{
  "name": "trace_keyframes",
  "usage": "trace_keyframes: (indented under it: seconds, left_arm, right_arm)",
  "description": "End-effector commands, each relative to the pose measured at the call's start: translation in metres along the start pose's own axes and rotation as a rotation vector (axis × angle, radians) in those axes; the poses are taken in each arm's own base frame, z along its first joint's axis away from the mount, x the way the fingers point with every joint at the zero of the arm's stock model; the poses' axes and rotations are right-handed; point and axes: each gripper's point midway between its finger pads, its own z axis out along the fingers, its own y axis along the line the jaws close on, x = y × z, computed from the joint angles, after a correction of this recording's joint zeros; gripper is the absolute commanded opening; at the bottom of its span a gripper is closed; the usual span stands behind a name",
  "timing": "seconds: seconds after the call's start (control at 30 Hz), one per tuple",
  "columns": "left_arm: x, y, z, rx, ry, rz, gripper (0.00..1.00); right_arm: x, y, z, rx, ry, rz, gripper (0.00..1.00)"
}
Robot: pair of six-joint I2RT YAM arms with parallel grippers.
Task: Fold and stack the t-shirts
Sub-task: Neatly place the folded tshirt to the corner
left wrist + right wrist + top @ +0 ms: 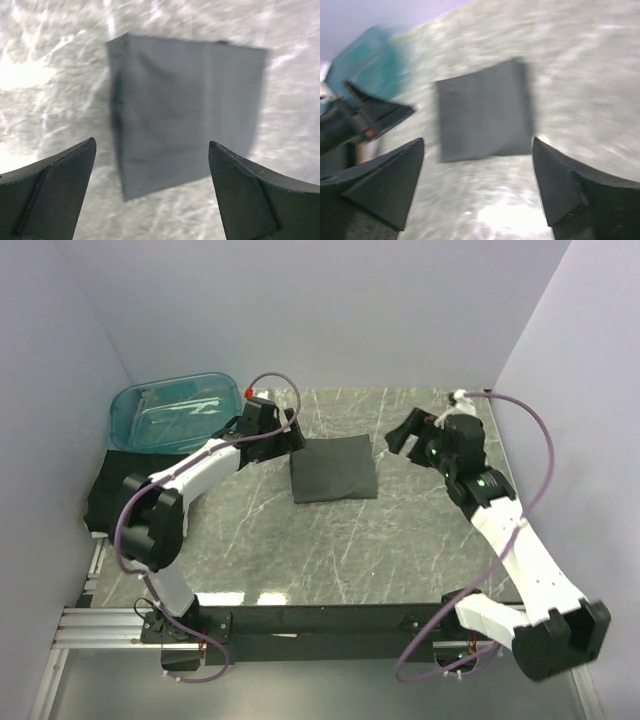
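A dark charcoal t-shirt (333, 468) lies folded into a neat square on the marbled table, at the back middle. It also sits mid-frame in the left wrist view (185, 110) and in the right wrist view (482, 117). My left gripper (297, 440) hovers at the fold's left edge, open, with nothing between its fingers (152, 145). My right gripper (402, 432) hangs to the right of the fold, apart from it, also open and empty (479, 142). More dark fabric (108, 495) lies heaped at the table's left edge.
A translucent teal tub (175, 410) stands at the back left corner, and shows blurred in the right wrist view (367, 62). Walls close the table in on the left, back and right. Grey marbled tabletop (340, 550) stretches in front of the fold.
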Motion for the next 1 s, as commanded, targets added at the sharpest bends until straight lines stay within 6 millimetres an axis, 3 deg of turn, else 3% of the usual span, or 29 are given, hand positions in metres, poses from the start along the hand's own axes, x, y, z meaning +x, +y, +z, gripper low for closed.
trace_keyframes:
  seconds: [0.0, 0.17, 0.37, 0.5, 0.73, 0.87, 0.93, 0.97]
  left_arm:
    - [0.008, 0.021, 0.015, -0.106, 0.041, 0.065, 1.00]
    - [0.021, 0.034, 0.041, -0.160, 0.103, 0.079, 1.00]
    - [0.038, 0.041, 0.068, -0.175, 0.172, 0.085, 0.99]
    - [0.047, 0.044, 0.078, -0.192, 0.203, 0.094, 0.79]
    - [0.062, 0.049, 0.091, -0.243, 0.241, 0.195, 0.65]
    - [0.070, 0.056, 0.100, -0.265, 0.272, 0.230, 0.49]
    - [0.069, 0.057, 0.103, -0.278, 0.279, 0.265, 0.37]
    - [0.063, 0.054, 0.105, -0.279, 0.266, 0.281, 0.19]
  right_arm:
    - [0.003, -0.072, -0.030, 0.350, -0.061, -0.046, 0.96]
    - [0.008, -0.094, -0.064, 0.424, -0.125, -0.052, 1.00]
    - [0.014, -0.105, -0.084, 0.421, -0.199, -0.046, 1.00]
    - [0.012, -0.109, -0.090, 0.435, -0.226, -0.048, 1.00]
    - [0.017, -0.111, -0.084, 0.432, -0.207, -0.062, 1.00]
    - [0.018, -0.113, -0.080, 0.441, -0.198, -0.066, 1.00]
    - [0.019, -0.113, -0.079, 0.441, -0.201, -0.065, 1.00]
    - [0.020, -0.114, -0.079, 0.440, -0.199, -0.067, 1.00]
